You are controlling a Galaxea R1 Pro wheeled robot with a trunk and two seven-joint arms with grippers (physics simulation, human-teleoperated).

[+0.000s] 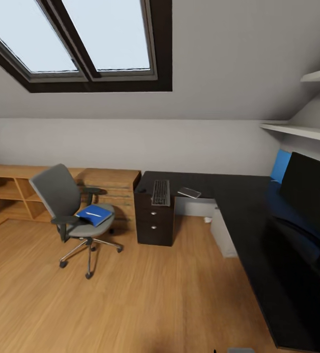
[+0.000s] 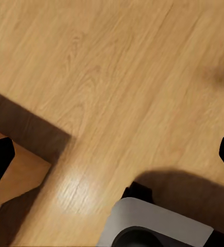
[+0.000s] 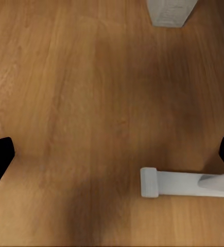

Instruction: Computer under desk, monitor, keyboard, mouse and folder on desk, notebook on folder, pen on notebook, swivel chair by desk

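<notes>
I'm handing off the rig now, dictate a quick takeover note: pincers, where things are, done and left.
Left pincer and right pincer: open, empty, over wood floor.
Grey swivel chair stands away from the long black desk; blue folder with white pen lies on its seat.
Done: dark keyboard and black monitor on desk.
Left: folder, pen, chair. Mouse, notebook, computer unconfirmed.

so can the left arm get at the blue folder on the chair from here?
Probably not yet. The folder lies on the swivel chair seat across open floor, and the left gripper hangs open over bare floorboards. Nothing blocks the way; drive closer first.
</notes>
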